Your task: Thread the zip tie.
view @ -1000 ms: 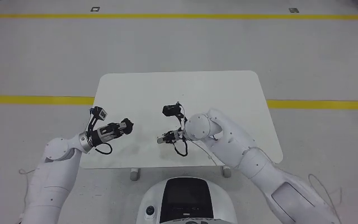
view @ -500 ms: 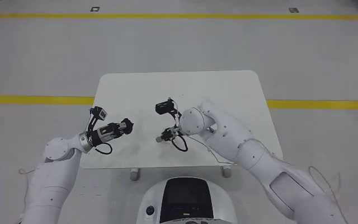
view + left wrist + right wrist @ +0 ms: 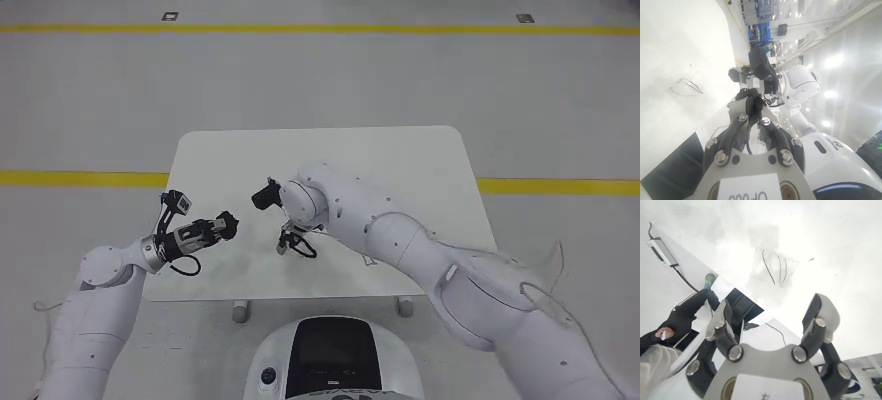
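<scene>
Now the white worktop (image 3: 400,160) is sitting under both arms, and the big shift is happening above it. Over the last second the right arm (image 3: 400,240) is swinging its elbow and forearm across toward the left side, rolling its wrist as it goes. The left arm (image 3: 110,265) is holding the same pose, its end over the left part of the worktop.

The right pincer (image 3: 770,304) is hanging spread wide with nothing between its pads, facing down at the worktop near the front middle. The left pincer (image 3: 753,100) is staying pressed together; whether anything thin is sitting between its pads I cannot tell. Judging by that, the right arm is probably lining itself up for a pick, and threading is not yet starting.

The task's thing is lying flat on the worktop, just ahead of the right pincer. A clear sleeve (image 3: 791,264) is holding several zip ties (image 3: 780,270). They are thin black strips, gently bowed, fanning apart at one end and crowding together at the other. Neither pincer is touching them, and none is looking looped through its own head.
</scene>
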Available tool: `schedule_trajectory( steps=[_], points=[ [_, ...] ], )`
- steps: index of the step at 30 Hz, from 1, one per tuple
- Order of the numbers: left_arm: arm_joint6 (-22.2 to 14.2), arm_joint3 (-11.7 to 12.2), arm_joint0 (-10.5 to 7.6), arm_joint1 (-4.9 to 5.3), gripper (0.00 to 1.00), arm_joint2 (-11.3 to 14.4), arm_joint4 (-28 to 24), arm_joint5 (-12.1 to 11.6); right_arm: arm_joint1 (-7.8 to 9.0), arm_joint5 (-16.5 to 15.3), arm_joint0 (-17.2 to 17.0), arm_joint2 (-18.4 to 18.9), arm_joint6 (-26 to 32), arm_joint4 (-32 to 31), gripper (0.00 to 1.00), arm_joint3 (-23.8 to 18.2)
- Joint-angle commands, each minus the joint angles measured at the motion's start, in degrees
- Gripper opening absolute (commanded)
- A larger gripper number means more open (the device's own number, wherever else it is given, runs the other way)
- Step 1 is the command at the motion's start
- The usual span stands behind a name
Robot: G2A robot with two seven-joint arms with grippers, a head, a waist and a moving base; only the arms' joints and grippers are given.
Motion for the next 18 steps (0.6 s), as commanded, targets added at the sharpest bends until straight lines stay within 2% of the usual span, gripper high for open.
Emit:
schedule_trajectory(
  steps=[1, 6, 8, 11, 13, 18],
  points=[
    [0.0, 0.0, 0.00, 0.00, 0.00, 0.0, 0.0, 0.0, 0.02, 0.0, 0.0, 0.0, 0.0, 0.0, 1.00, -0.1],
    [0.0, 0.0, 0.00, 0.00, 0.00, 0.0, 0.0, 0.0, 0.02, 0.0, 0.0, 0.0, 0.0, 0.0, 1.00, -0.1],
    [0.0, 0.0, 0.00, 0.00, 0.00, 0.0, 0.0, 0.0, 0.09, -0.5, -0.7, -0.3, -1.8, -1.3, 1.00, -0.3],
    [0.0, 0.0, 0.00, 0.00, 0.00, 0.0, 0.0, 0.0, -0.03, -1.9, -1.6, -1.0, -1.9, -3.1, 1.00, 0.1],
    [0.0, 0.0, 0.00, 0.00, 0.00, 0.0, 0.0, 0.0, -0.31, -4.7, -1.9, -1.2, -2.7, -3.5, 1.00, 0.4],
    [0.0, 0.0, 0.00, 0.00, 0.00, 0.0, 0.0, 0.0, -0.34, -4.8, -1.9, -1.0, -3.0, -3.3, 1.00, 0.5]
  ],
)
